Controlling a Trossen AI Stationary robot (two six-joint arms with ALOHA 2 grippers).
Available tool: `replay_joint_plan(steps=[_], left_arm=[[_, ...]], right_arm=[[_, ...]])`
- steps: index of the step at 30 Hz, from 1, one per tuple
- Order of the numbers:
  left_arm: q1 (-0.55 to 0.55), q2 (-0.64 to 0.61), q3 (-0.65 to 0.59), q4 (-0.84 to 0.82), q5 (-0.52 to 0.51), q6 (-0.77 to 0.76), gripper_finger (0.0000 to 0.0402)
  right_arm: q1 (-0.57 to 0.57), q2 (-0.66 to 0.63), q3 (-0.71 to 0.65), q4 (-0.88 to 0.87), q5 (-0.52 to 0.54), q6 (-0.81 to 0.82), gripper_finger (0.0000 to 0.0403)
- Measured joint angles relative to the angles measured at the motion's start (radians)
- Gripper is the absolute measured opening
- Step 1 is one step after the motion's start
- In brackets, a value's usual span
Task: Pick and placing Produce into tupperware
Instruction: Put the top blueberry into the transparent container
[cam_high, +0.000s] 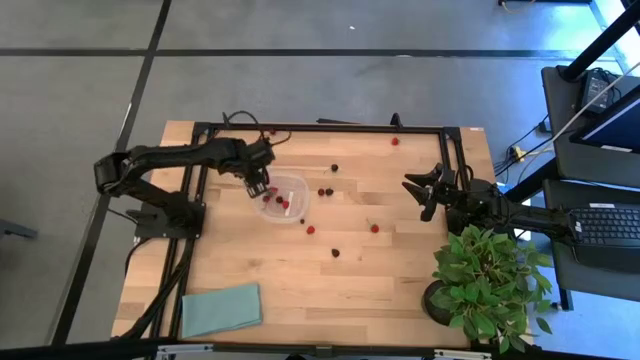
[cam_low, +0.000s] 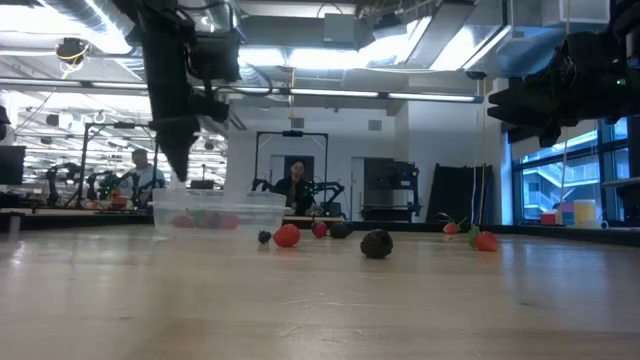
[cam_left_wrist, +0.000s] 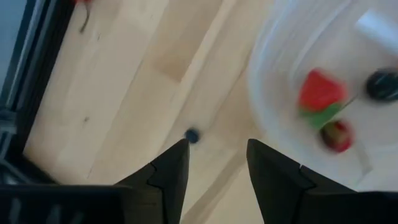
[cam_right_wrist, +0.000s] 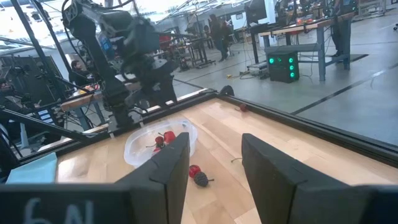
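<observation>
The clear tupperware stands on the wooden table left of centre and holds several pieces of produce, red and dark. More red and dark produce lies loose on the table to its right and toward the near edge. My left gripper hangs above the tupperware's left rim and points steeply down. It is open, with nothing between its fingers. My right gripper waits level at the table's right side, open and empty.
A leafy potted plant stands at the near right corner. A teal cloth lies at the near left. A black frame rail runs along the far edge. People are in the room beyond the table.
</observation>
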Motion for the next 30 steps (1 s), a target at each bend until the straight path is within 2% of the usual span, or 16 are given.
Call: replay_joint_plan(steps=[5, 15, 20, 23, 26, 30], left_arm=[[0.077, 0.001, 0.000, -0.024, 0.000, 0.172, 0.0154], [0.150, 0.001, 0.000, 0.017, -0.007, 0.237, 0.0154], [0.150, 0.001, 0.000, 0.006, 0.024, 0.471, 0.0154], [0.150, 0.005, 0.000, 0.010, 0.092, 0.597, 0.0154], [0.156, 0.007, 0.000, 0.015, 0.146, 0.603, 0.0154], [0.178, 0.007, 0.000, 0.016, 0.165, 0.543, 0.0154]], right_arm=[[0.000, 0.000, 0.000, 0.000, 0.000, 0.000, 0.0149], [0.000, 0.000, 0.000, 0.000, 0.000, -0.005, 0.0149], [0.000, 0.000, 0.000, 0.000, 0.000, -0.028, 0.0149], [0.000, 0.000, 0.000, 0.000, 0.000, -0.029, 0.0149], [0.000, 0.000, 0.000, 0.000, 0.000, -0.030, 0.0149], [0.000, 0.000, 0.000, 0.000, 0.000, -0.030, 0.0149]])
